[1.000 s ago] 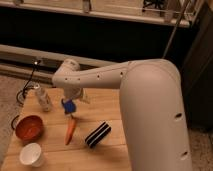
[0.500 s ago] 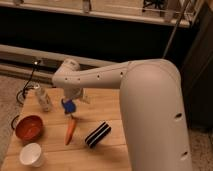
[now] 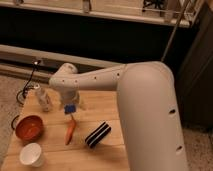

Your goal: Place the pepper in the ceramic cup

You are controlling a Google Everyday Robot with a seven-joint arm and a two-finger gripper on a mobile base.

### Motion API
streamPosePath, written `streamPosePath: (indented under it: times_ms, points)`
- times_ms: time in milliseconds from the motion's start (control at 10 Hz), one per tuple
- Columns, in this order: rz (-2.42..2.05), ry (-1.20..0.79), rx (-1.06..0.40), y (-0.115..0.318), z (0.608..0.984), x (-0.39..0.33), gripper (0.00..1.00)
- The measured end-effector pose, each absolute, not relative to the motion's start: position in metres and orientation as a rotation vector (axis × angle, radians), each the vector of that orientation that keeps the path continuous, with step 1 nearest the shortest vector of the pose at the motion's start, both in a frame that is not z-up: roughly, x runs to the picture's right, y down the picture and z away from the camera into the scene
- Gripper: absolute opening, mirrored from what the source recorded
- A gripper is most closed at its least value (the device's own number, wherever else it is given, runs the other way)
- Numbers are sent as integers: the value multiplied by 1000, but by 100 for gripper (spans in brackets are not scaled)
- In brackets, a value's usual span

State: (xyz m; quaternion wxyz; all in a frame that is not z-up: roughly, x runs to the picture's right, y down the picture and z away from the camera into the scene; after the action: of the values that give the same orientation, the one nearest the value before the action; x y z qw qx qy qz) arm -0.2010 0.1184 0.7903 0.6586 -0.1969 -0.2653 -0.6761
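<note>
The pepper [image 3: 70,131] is a slim orange-red tapered vegetable lying on the wooden table [image 3: 115,155], pointed end toward the front. The gripper [image 3: 71,111] hangs just above the pepper's upper end, at the end of the white arm [image 3: 130,85] that reaches in from the right. The ceramic cup [image 3: 31,154] is a small plain white cup at the table's front left, apart from the pepper and the gripper.
A wide red-orange bowl [image 3: 29,127] sits left of the pepper. A pale slim bottle [image 3: 44,99] stands at the back left. A black striped block [image 3: 98,134] lies right of the pepper. A cable [image 3: 27,85] hangs behind the table.
</note>
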Motion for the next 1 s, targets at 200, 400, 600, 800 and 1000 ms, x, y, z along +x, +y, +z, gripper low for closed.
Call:
streamPosePath:
  times_ms: [200,400,600,800,1000]
  points:
    - [-1566,-626,-497,137,788,-204,80]
    - [-1589,-610,-542,148,789,-199,80]
    - [-1586,-581,-549,154,794,-193,80]
    - [-1586,-593,-462,157,800,-209,80]
    - [-1567,-648,-392,171,809,-223,80]
